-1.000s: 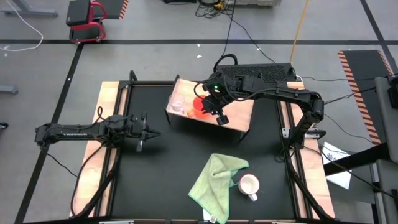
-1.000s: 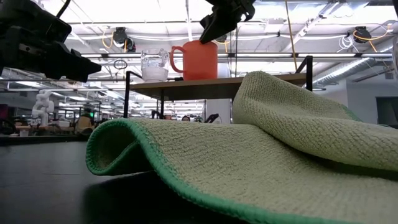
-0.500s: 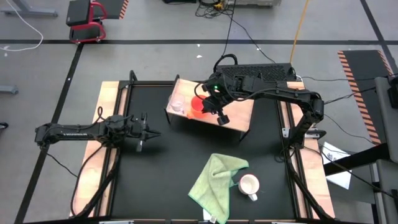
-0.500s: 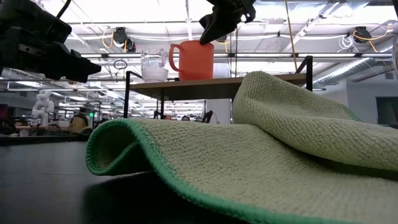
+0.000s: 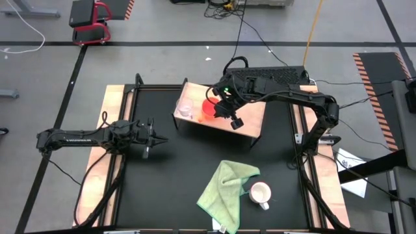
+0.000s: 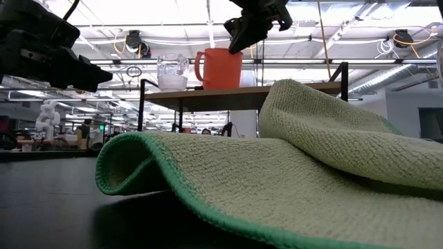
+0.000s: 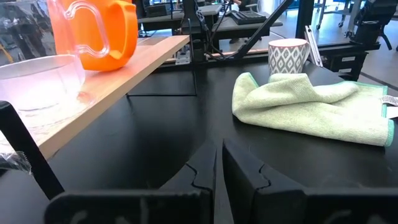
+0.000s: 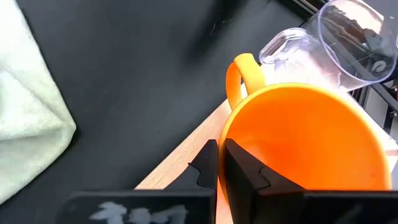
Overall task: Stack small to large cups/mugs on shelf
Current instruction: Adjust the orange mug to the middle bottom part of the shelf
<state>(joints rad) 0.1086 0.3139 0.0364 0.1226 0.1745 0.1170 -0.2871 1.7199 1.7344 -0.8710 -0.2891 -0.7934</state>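
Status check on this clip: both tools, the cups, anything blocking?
Right tool shut on rim of orange mug on shelf. Left tool shut, idle. White mug on table beside green cloth. No obstruction.

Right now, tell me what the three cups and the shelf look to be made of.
Glass cup: clear glass or clear plastic; you see straight through it. Orange mug: glossy, slightly see-through, probably plastic. White mug: opaque with a grey printed pattern, likely ceramic. Shelf: pale matte wood with visible grain, on dark legs.
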